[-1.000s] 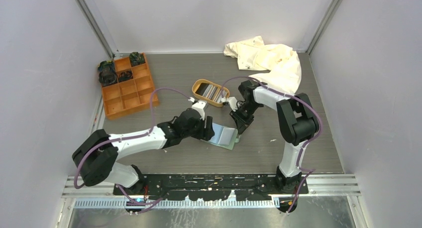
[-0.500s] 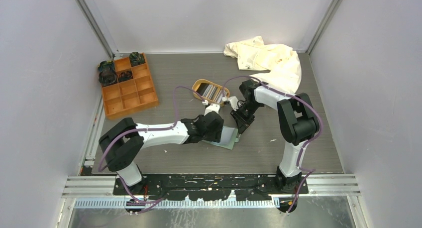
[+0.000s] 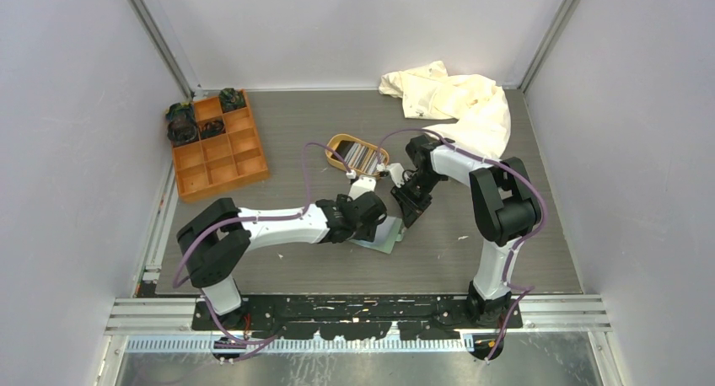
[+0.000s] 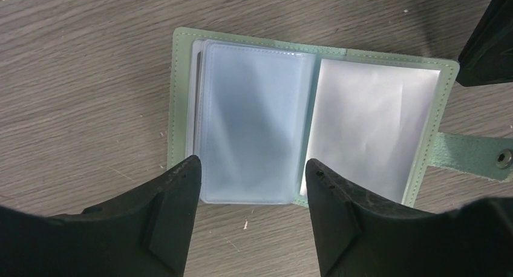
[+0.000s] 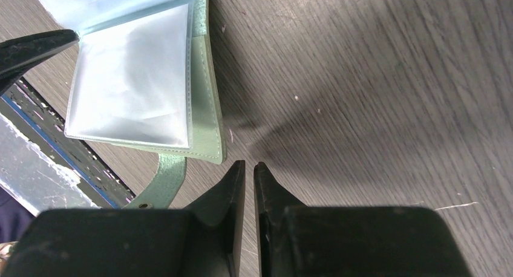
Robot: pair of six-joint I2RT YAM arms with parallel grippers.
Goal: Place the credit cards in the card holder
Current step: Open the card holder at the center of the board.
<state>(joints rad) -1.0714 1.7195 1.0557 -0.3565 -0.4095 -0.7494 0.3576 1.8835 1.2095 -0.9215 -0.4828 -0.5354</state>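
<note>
Since a second ago my left hand (image 4: 251, 165) has dipped and turned, and it now hangs over the card holder (image 4: 369, 120) with its fingers spread wide and nothing between them. The holder lies open on the bench (image 3: 506, 251), clear sleeves up, a little nearer than the middle. My right hand (image 5: 248, 168) sits just beside it, fingers almost together and empty. Farther back, the credit cards (image 3: 364, 158) stand in an oval tan tray (image 3: 335, 147). An orange compartment box (image 3: 217, 146) sits by the far left edge, and a cream cloth (image 3: 459, 104) lies in the far right corner.
</note>
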